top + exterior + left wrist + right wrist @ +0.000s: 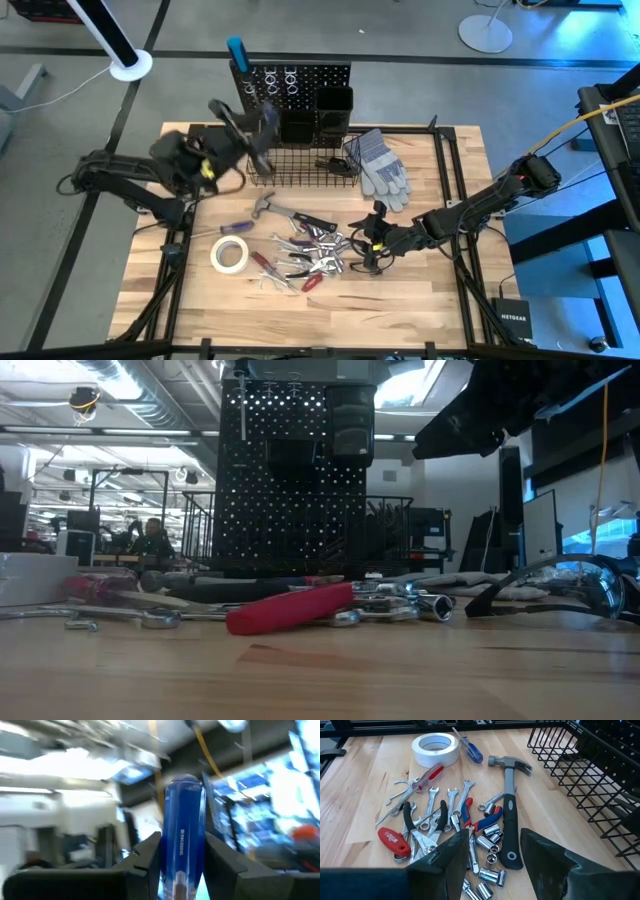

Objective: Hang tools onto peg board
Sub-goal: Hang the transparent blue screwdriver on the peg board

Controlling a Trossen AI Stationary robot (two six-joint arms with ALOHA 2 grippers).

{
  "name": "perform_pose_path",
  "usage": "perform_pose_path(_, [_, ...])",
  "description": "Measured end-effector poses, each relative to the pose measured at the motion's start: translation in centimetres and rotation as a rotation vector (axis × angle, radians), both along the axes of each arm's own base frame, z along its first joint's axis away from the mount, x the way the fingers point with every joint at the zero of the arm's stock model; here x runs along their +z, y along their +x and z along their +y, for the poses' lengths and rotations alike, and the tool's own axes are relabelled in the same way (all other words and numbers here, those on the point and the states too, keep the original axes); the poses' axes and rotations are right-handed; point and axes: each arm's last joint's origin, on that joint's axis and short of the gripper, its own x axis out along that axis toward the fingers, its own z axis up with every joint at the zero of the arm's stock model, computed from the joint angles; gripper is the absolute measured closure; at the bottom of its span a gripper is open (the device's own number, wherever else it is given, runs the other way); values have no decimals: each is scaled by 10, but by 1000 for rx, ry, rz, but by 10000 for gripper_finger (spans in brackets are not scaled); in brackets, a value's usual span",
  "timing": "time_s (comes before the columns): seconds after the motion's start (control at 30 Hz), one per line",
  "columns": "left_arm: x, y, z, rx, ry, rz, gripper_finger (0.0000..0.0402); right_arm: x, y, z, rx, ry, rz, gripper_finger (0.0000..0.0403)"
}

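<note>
Most of the job remained: one blue-handled screwdriver stood on the peg board (290, 95), while the tools (300, 255) lay heaped on the counter (420, 300). The left hand (181, 865), raised beside the board, gripped a translucent blue screwdriver (183, 820). The right hand (492, 855) hovered over the heap, fingers apart and empty.

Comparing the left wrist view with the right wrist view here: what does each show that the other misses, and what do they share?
Only the left wrist view shows the blue screwdriver handle gripped between the left hand fingers, with blurred room behind it. Only the right wrist view shows the tool pile on the table: the hammer, white tape roll, wrenches, sockets, plus the wire basket, under the open right hand. Both share only their own dark fingers in the foreground; no object appears in both.
</note>
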Motion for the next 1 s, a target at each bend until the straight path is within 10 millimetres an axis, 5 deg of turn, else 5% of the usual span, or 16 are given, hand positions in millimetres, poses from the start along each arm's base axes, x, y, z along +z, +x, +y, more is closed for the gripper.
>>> perform_pose_path(0.27, [19, -6, 47, 153, -57, -134, 298, 0, 0, 0, 0, -2, 1, 219])
perform_pose_path(0.6, [39, 20, 86, 271, -83, -141, 297, 0, 0, 0, 1, -6, 4, 219])
perform_pose_path(1.0, [26, 28, 112, 416, -167, -33, 298, -1, -1, 0, 4, -7, 12, 219])
